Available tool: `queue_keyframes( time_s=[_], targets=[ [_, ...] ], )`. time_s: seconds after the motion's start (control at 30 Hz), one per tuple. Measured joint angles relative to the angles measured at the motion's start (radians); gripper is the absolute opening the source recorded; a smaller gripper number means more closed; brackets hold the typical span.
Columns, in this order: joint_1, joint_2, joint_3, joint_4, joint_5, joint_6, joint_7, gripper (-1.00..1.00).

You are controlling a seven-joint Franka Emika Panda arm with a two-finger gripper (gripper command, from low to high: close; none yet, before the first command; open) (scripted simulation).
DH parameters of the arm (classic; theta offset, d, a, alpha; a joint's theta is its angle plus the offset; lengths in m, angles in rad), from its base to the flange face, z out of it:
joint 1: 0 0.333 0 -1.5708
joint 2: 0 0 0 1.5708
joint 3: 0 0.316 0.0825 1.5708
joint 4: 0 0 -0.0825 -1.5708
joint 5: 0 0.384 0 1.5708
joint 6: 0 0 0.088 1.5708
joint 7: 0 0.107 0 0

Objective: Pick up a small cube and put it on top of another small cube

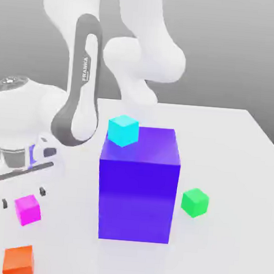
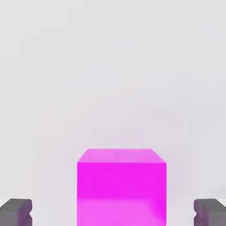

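Five blocks are in view: one pink cube (image 1: pixel 27 209), one green cube (image 1: pixel 194 202), one orange cube (image 1: pixel 19 260), one cyan cube (image 1: pixel 123 131) and one big blue-purple block (image 1: pixel 138 184). There is one arm and one gripper (image 1: pixel 23 196), low at the exterior view's left, its two fingers spread wide with one dark fingertip (image 1: pixel 5 203) on each side of the pink cube and clear of it. The hand view shows the same: the pink cube (image 2: pixel 121 187) sits between the two grey fingertips (image 2: pixel 16 212), with bare table showing on both sides, so nothing is pinched. The pink cube rests on the table, with the orange cube near it and the green cube well apart, on the other side of the big block. The orange cube is cut off by the frame edge. The cyan cube sits on top of the big block. The arm's upper links run out of the frame.
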Motion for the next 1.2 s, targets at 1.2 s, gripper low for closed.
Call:
queue_keyframes(
  time_s=[1.2],
  targets=[
    [0.313,-0.404,0.125,-0.028,0.029,-0.14,-0.849,-1.0]
  ],
)
